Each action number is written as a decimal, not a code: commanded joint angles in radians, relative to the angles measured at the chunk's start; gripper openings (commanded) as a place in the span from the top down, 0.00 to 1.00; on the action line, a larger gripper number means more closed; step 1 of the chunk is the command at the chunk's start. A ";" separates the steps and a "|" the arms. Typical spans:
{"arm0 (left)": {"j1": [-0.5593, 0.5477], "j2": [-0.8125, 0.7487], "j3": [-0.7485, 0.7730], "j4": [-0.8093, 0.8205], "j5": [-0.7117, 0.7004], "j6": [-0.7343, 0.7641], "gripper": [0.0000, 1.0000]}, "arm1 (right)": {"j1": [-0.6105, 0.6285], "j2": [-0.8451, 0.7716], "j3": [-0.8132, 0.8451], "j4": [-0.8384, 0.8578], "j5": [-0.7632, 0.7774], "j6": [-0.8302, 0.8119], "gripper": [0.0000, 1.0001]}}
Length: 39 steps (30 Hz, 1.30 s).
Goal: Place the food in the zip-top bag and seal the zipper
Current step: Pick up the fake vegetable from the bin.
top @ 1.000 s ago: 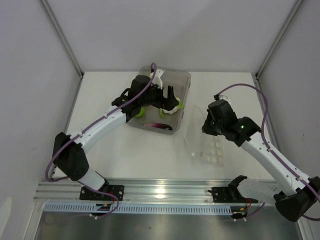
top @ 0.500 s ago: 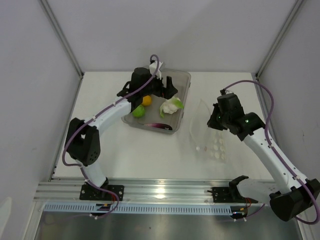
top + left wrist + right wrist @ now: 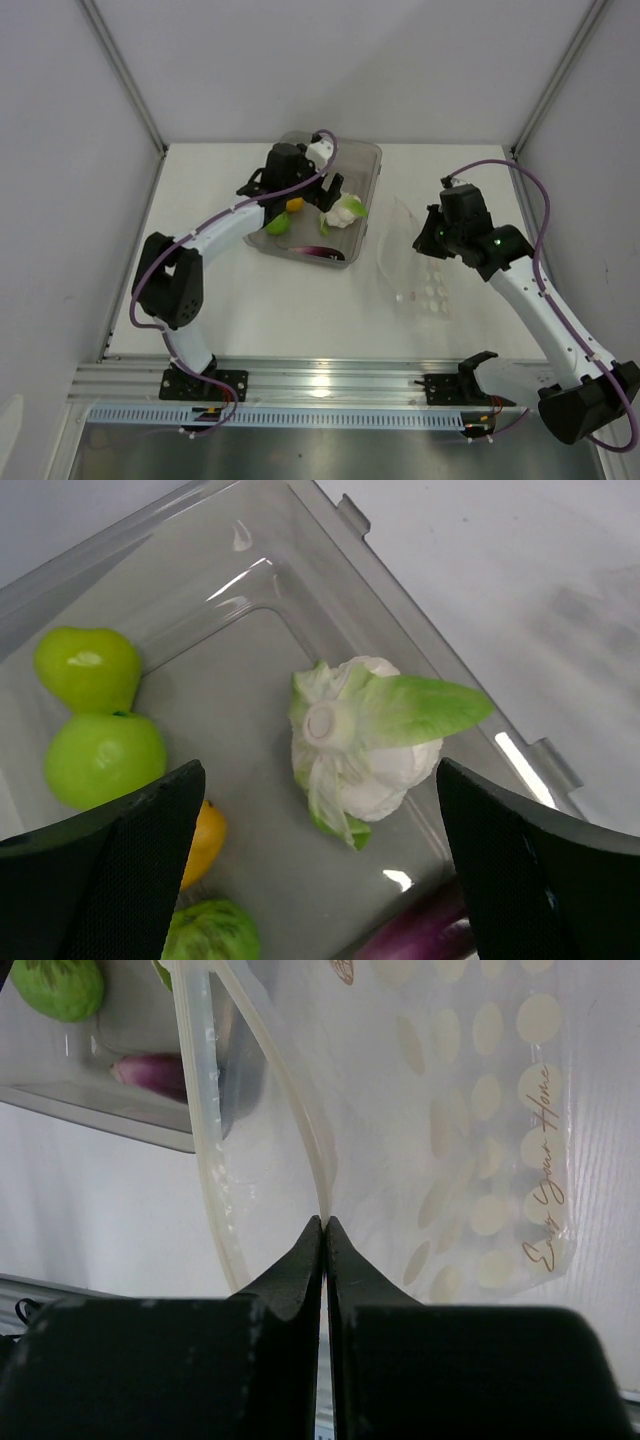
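Note:
My left gripper (image 3: 320, 880) is open and empty, hovering above the grey tray (image 3: 330, 560); it also shows in the top view (image 3: 328, 192). Under it lie the white-and-green cauliflower (image 3: 365, 730), two smooth green fruits (image 3: 88, 668), a striped green fruit (image 3: 208, 932), the orange fruit (image 3: 203, 840) and the purple eggplant (image 3: 420, 935). My right gripper (image 3: 325, 1222) is shut on the zipper strip of the clear dotted zip-top bag (image 3: 470, 1110), holding one lip of its mouth up. In the top view the bag (image 3: 412, 275) lies right of the tray, under my right gripper (image 3: 425, 240).
The tray (image 3: 362, 160) stands at the back middle of the white table. Grey walls enclose the table on three sides. The tray's near edge (image 3: 100, 1110) lies just left of the bag's mouth.
My left gripper moved sideways and down, letting the cauliflower show, and now hovers over it. My right gripper lifted the bag's mouth edge up and slightly right.

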 commanded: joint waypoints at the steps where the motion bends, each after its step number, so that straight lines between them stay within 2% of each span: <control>1: 0.008 0.023 0.069 -0.070 -0.031 0.158 0.01 | -0.005 -0.026 0.034 0.038 -0.023 -0.024 1.00; 5: 0.008 0.036 0.083 -0.116 0.058 0.259 0.01 | -0.007 -0.025 0.027 0.050 -0.029 -0.023 1.00; 12: 0.006 0.100 0.121 -0.139 0.152 0.273 0.01 | -0.007 -0.008 0.027 0.064 -0.036 -0.012 1.00; 16: 0.005 0.155 0.193 -0.199 0.216 0.297 0.01 | -0.007 0.001 0.034 0.070 -0.062 -0.009 1.00; 29: 0.000 0.282 0.336 -0.352 0.215 0.264 0.00 | -0.016 -0.008 0.031 0.072 -0.056 -0.021 1.00; 36: -0.007 0.393 0.529 -0.489 0.224 0.186 0.01 | -0.017 -0.025 0.027 0.079 -0.058 -0.026 1.00; 39: -0.007 0.422 0.567 -0.507 0.194 0.158 0.01 | -0.021 -0.034 0.024 0.084 -0.058 -0.027 1.00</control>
